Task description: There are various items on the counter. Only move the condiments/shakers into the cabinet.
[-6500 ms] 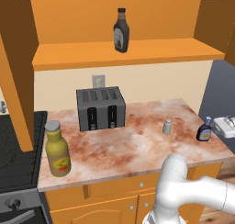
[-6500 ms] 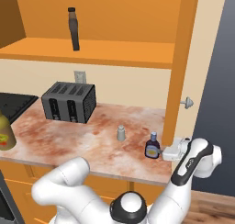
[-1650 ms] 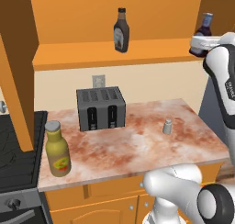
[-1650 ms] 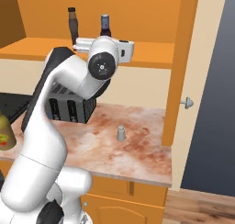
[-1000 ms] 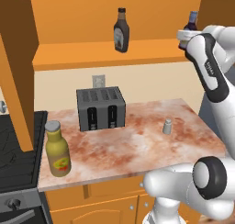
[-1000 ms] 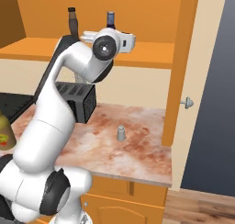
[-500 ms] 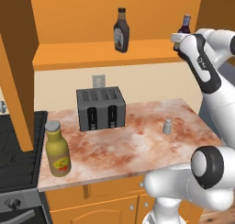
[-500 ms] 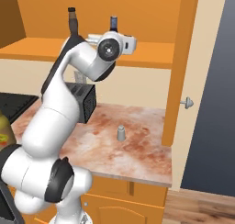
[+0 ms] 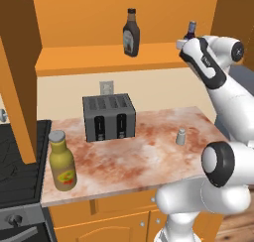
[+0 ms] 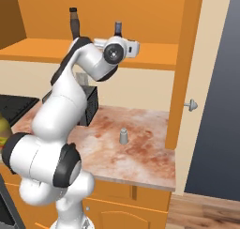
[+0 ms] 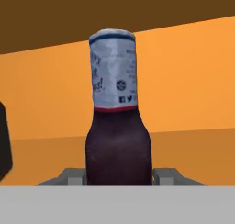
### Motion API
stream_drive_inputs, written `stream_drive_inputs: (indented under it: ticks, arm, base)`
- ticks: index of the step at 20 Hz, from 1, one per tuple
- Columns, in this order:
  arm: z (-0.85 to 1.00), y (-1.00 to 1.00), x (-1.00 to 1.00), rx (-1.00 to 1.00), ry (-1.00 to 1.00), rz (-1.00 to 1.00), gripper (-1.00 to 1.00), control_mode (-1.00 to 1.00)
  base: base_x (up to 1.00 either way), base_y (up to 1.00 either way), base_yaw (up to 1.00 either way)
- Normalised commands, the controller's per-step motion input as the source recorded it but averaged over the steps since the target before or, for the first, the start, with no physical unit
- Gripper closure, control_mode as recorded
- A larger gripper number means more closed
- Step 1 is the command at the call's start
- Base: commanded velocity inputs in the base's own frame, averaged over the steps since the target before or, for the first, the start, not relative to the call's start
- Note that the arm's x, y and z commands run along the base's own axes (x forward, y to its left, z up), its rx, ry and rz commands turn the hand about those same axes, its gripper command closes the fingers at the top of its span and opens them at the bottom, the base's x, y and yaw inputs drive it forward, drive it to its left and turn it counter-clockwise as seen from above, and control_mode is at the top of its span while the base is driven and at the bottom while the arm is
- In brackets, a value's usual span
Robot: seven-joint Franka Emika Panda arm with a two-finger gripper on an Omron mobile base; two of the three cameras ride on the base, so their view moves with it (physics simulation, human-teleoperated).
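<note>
My gripper (image 9: 189, 39) is shut on the small dark blue-purple bottle (image 9: 191, 29), held upright over the right end of the cabinet shelf (image 9: 99, 61). In the hand view the bottle (image 11: 118, 136) with its white label stands between the grey fingertips (image 11: 73, 176), the orange cabinet back behind it. From the right base view its cap (image 10: 118, 27) pokes up above the hand (image 10: 117, 38). The dark brown squeeze bottle (image 9: 131, 32) (image 10: 73, 20) stands on the shelf further left. The tiny grey shaker (image 9: 181, 136) (image 10: 123, 136) stands on the counter (image 9: 144, 159).
A dark grey toaster (image 9: 109, 118) sits at the counter's back. A yellow-green bottle (image 9: 62, 160) stands near the front left corner, beside a black stove (image 9: 17, 166). Orange cabinet side walls (image 10: 185, 68) frame the shelf. Drawers run under the counter.
The arm lifted the blue-purple bottle from the counter's right edge to shelf height, then carried it inward over the shelf's right end. The other items have not moved.
</note>
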Motion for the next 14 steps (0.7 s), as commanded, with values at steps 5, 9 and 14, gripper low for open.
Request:
stream_drive_inputs:
  ticks: [5,9,14]
  arm:
    - [-0.18,0.00,0.53,0.00,0.00,0.00,1.00,-1.00]
    - [-0.19,0.00,0.54,0.00,0.00,0.00,1.00,-1.00]
    - [-0.16,0.00,0.47,0.00,0.00,0.00,1.00,-1.00]
  base:
    - [0.00,0.00,0.00]
    - [0.00,0.00,0.00]
    - [0.00,0.00,0.00]
